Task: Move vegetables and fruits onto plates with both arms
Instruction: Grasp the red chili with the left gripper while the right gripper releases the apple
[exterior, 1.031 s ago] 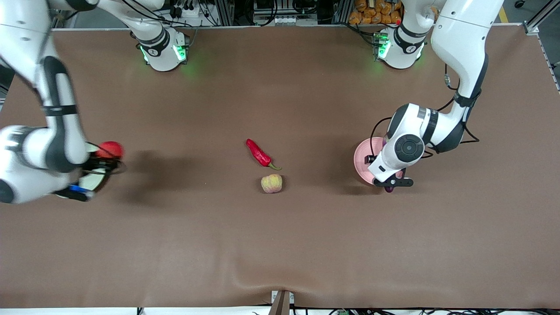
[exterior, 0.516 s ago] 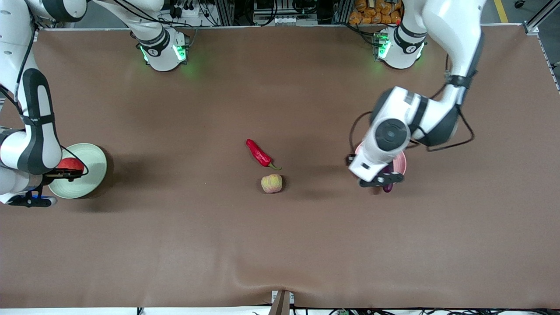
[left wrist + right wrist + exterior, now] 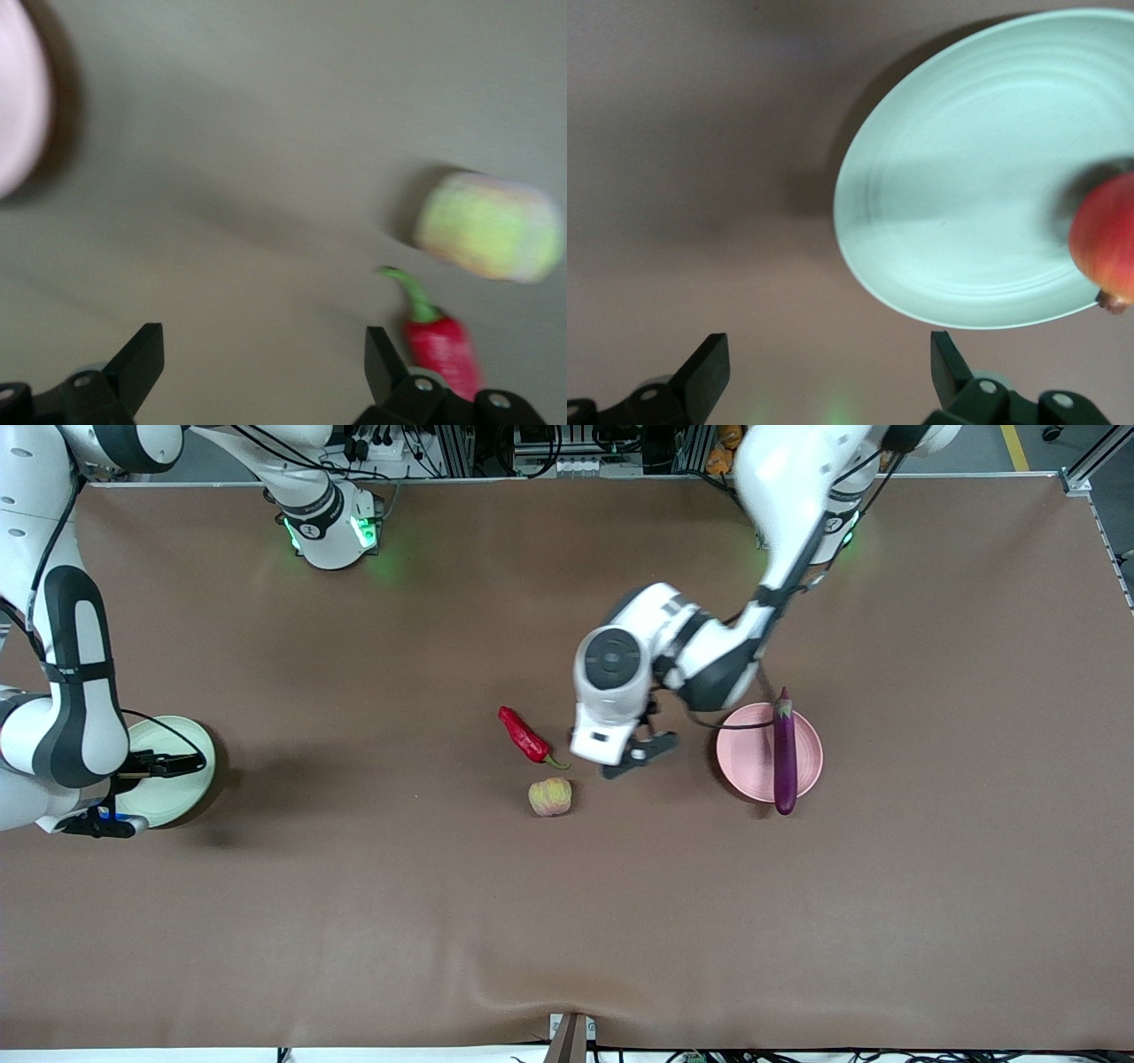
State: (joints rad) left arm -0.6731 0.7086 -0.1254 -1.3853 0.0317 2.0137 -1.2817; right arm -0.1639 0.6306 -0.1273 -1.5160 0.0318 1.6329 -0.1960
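The purple eggplant (image 3: 784,753) lies across the pink plate (image 3: 749,757), both ends overhanging the rim. My left gripper (image 3: 638,755) is open and empty over the table between that plate and the red chili (image 3: 524,737). The pale yellow-green fruit (image 3: 550,796) sits just nearer the camera than the chili. The left wrist view shows the gripper (image 3: 263,363), the chili (image 3: 443,341), the pale fruit (image 3: 489,227) and the pink plate's edge (image 3: 18,97). My right gripper (image 3: 133,795) is open and empty by the pale green plate (image 3: 186,762). The right wrist view shows the gripper (image 3: 830,363), the plate (image 3: 966,195) and the red fruit (image 3: 1109,239) on it. The right arm hides that fruit in the front view.
The brown table mat (image 3: 567,921) spreads wide and bare nearer the camera. The arm bases (image 3: 328,531) stand along the edge farthest from the camera.
My left gripper let go of the eggplant on the pink plate and moved toward the chili. My right gripper released the red fruit on the green plate and drew back.
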